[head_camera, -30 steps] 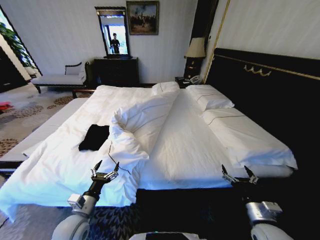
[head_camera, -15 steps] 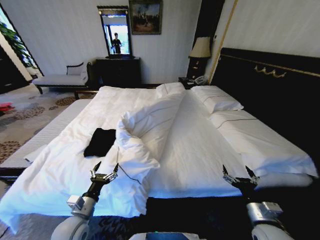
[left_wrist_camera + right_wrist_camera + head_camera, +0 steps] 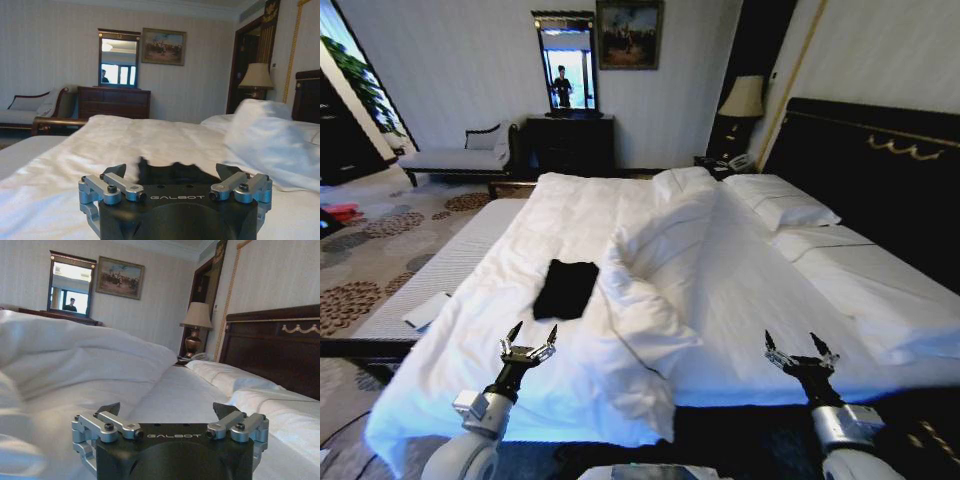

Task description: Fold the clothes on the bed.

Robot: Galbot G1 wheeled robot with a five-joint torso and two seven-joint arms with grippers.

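Observation:
The clothes (image 3: 565, 288), a small black top, lie flat on the white duvet of the bed (image 3: 570, 210), left of a folded-back ridge of duvet. My left gripper (image 3: 535, 328) hovers open over the bed's near edge, just short of the top and apart from it. In the left wrist view the clothes (image 3: 155, 169) lie straight beyond the open left gripper (image 3: 173, 175). Off to the right, my right gripper (image 3: 790, 340) is open over the bare sheet near the side edge. The right wrist view shows the right gripper (image 3: 167, 410) holding nothing, white bedding ahead of it.
The bunched duvet ridge (image 3: 650, 270) runs up the bed's middle. Pillows (image 3: 785, 205) lean by the dark headboard (image 3: 880, 140). A lamp (image 3: 742, 100), dresser (image 3: 570, 140) and grey chaise bench (image 3: 460, 155) stand along the far wall. Patterned carpet (image 3: 360, 290) lies left of the bed.
The whole head view has shifted, so the camera moved: bed and clothes now sit further right and closer in the picture. Both grippers keep the same open pose.

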